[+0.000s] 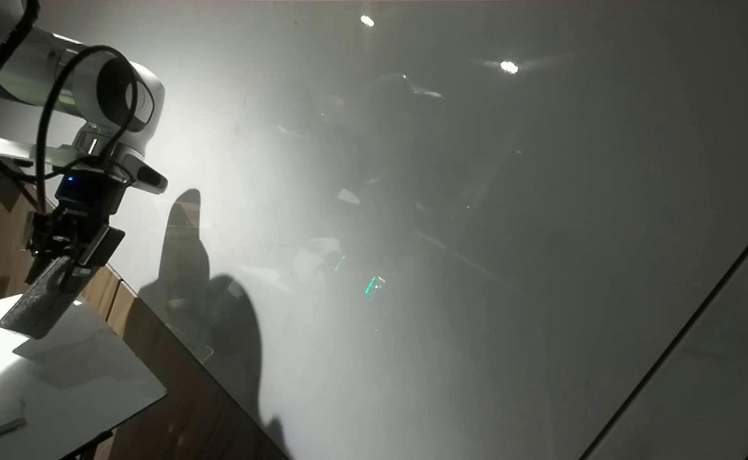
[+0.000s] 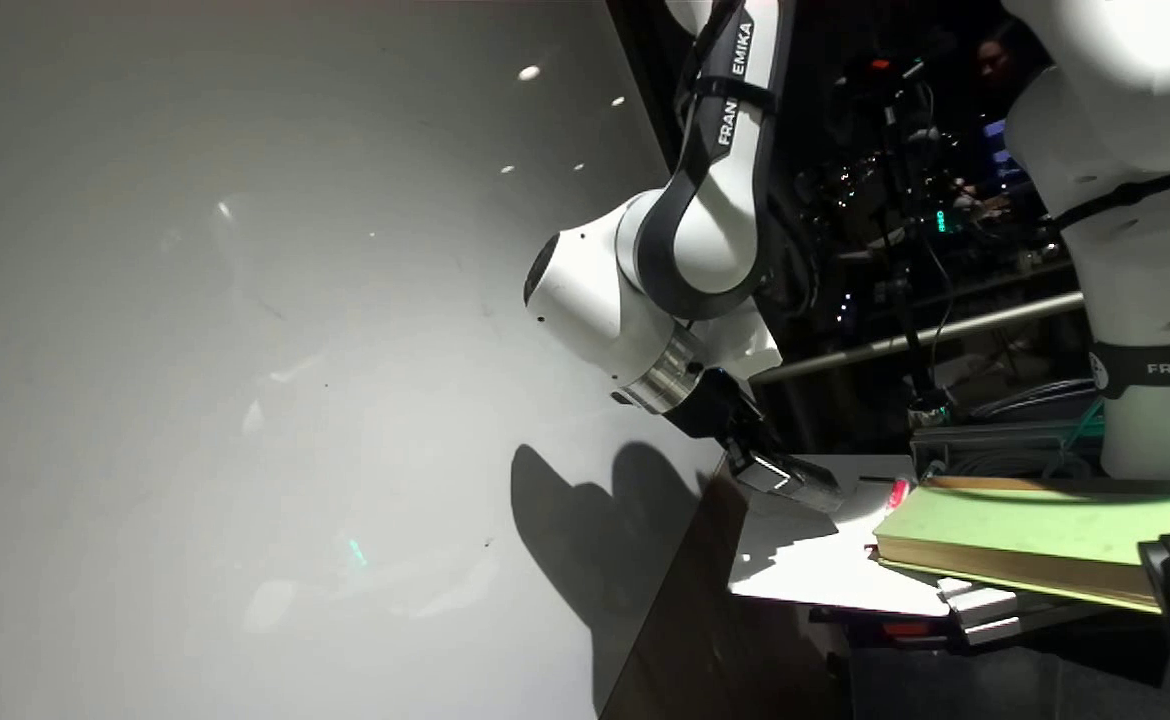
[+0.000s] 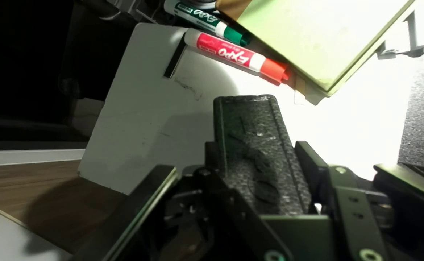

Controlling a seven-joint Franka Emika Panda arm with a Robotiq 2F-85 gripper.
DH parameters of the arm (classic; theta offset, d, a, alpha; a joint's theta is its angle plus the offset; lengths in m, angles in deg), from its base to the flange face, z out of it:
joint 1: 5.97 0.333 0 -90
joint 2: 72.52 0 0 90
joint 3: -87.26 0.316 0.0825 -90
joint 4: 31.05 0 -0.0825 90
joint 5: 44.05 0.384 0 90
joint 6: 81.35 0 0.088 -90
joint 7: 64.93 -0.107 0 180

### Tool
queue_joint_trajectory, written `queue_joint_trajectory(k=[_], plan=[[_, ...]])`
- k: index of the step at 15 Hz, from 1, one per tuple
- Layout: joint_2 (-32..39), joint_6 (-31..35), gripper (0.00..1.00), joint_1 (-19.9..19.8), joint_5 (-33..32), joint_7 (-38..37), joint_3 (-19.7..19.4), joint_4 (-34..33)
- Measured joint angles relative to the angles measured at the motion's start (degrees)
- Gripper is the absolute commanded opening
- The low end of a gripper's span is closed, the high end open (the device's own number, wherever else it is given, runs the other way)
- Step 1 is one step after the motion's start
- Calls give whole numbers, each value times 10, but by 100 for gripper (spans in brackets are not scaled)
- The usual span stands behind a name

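While the gripper (image 3: 257, 159) clamps the dark grey eraser (image 3: 248, 116) between its jaws, above the white panel (image 3: 125, 145) — apparently apart from it — grasping looks done; use or set-down seems left.

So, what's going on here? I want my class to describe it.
A robot arm has its gripper shut on a dark grey block, which looks like a board eraser. The block is tilted and appears to hang above a white board, not touching it. On the board lies a red marker; a green marker and a pale green book are beside it.
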Motion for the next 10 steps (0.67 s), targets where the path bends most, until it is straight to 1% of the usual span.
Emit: queue_joint_trajectory(k=[4, 10], plan=[[15, 0, 29, 0, 4, 0, -8, -9], [39, 0, 29, -5, 9, -3, -33, -29]])
